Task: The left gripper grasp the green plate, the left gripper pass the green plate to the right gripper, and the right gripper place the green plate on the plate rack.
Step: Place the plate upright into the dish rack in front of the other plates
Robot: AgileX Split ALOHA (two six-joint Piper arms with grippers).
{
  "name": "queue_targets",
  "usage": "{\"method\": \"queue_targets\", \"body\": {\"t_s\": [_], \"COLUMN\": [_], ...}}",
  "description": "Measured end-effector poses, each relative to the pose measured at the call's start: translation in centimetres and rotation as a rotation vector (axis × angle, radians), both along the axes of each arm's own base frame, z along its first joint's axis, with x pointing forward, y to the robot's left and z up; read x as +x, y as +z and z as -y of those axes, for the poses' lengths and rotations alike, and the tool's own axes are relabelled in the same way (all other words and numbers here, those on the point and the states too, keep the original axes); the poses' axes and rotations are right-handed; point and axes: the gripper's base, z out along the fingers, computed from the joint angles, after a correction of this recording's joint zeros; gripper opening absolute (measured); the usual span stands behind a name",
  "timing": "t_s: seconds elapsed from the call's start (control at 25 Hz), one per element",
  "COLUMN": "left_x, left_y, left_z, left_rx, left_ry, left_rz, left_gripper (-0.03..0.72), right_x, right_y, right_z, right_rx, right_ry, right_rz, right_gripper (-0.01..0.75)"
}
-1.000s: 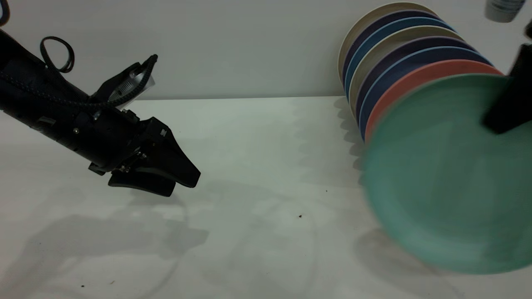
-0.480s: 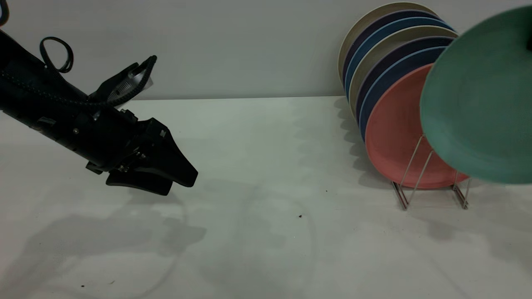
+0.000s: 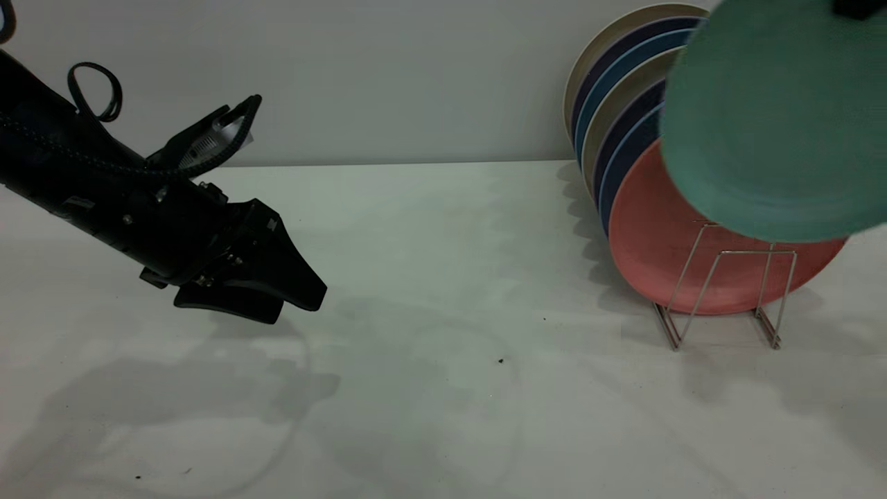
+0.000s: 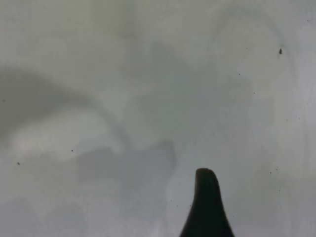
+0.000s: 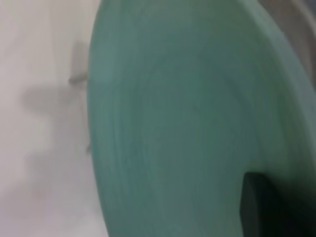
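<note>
The green plate point(image 3: 769, 125) hangs in the air, tilted, above the front of the plate rack point(image 3: 721, 298) and partly in front of the salmon-pink plate point(image 3: 651, 242). My right gripper point(image 3: 858, 7) holds it by its top rim; only a black tip shows at the top edge. In the right wrist view the green plate point(image 5: 187, 123) fills the picture, with one black finger point(image 5: 259, 207) pressed on its face. My left gripper point(image 3: 299, 308) hovers low over the table at the left, jaws wide open and empty. One of its fingers point(image 4: 206, 202) shows over bare table.
Several blue, navy and beige plates point(image 3: 624, 83) stand on edge in the rack behind the pink one, against the back wall. The rack's front wire loops point(image 3: 755, 253) stand free. The white table point(image 3: 443, 346) spreads between the arms.
The green plate has risen from low over the table at the right to above the rack and shifted left. The left gripper has drifted slightly left.
</note>
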Motion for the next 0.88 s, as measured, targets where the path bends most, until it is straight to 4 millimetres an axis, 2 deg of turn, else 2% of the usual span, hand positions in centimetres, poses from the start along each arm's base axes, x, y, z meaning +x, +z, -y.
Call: {"method": "queue_targets", "body": {"t_s": [0.88], "left_x": [0.1], "left_y": [-0.1], "left_z": [-0.1], "left_rx": [0.011], "left_ry": [0.007], "left_rz": [0.008], "left_gripper": [0.588], "right_x": [2.2], "right_y": [-3.0], "right_z": [-0.5], "right_rx": [-0.002], "right_ry": [0.063], "right_rz": [0.008], "right_gripper": [0.1]}}
